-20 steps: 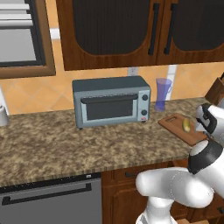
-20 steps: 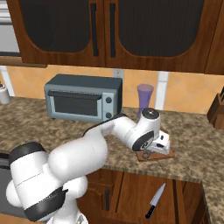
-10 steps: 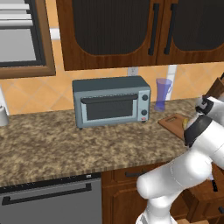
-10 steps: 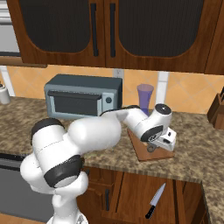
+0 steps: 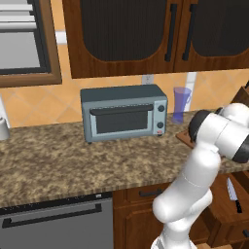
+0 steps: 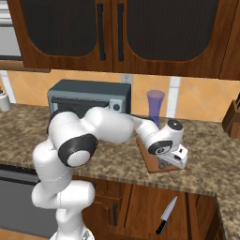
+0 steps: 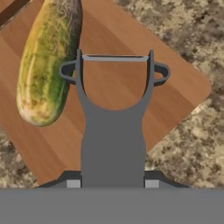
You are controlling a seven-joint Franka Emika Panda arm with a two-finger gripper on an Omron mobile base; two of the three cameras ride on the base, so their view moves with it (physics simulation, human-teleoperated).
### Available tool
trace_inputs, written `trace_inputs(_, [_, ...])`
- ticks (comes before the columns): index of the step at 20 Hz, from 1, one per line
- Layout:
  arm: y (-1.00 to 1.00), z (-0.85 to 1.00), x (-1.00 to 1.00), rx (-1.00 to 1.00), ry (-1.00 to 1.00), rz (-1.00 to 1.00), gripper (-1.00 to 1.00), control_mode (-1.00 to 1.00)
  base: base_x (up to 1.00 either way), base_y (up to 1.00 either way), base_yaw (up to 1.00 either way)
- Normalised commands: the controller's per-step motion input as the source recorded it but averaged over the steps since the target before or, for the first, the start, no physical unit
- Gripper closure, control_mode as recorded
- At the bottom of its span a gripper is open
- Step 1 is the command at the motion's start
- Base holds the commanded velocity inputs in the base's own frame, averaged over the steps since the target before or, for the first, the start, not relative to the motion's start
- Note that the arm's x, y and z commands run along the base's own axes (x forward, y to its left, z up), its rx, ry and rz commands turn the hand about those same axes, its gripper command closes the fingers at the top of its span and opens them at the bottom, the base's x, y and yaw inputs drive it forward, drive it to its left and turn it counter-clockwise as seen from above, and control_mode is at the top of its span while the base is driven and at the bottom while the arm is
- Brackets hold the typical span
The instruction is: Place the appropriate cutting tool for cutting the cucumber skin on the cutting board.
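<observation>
Grey metal peeler (image 7: 113, 127) sits clamped in the jaws (image 7: 112, 183), handle at 6 o'clock in the hand view, Y-shaped head and thin blade at 12. Jaws are narrow, closed on the handle base. Peeler hangs over the board (image 7: 170, 83); contact with the wood can't be told from these frames.

Cucumber (image 7: 47, 61) lies on the board at 10 o'clock from the peeler head, long axis running roughly 12 to 7, its middle just beside the peeler's left prong. Touching or apart: can't tell.

Board corner points to 3 o'clock in the hand view, with speckled granite tabletop (image 7: 192, 144) beyond it.

Right base view: arm reaches across to the board (image 6: 149, 161), hand low over it at the tabletop's front edge. Purple cup (image 6: 155, 104) stands at 12 o'clock from the board, toaster oven (image 6: 89, 96) at 10. Knife (image 6: 167, 215) lies low in front of the cabinets, at 6 o'clock from the board. Knife block (image 6: 233, 117) sits at the far right edge, well apart.

Left base view: the arm's elbow covers most of the board (image 5: 184, 138).
</observation>
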Motion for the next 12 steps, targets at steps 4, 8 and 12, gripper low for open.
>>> trace_inputs(4, [-0.03, -0.07, 0.23, 0.01, 0.0, -0.04, 1.0, -1.0, 0.0, 0.0, 0.0])
trace_inputs(8, [0.0, -0.14, 0.33, 0.01, 0.0, -0.05, 1.0, -1.0, 0.0, 0.0, 0.0])
trace_inputs(12, [0.0, -0.29, 0.35, 0.02, 0.04, -0.05, 1.0, -1.0, 0.0, 0.0, 0.0])
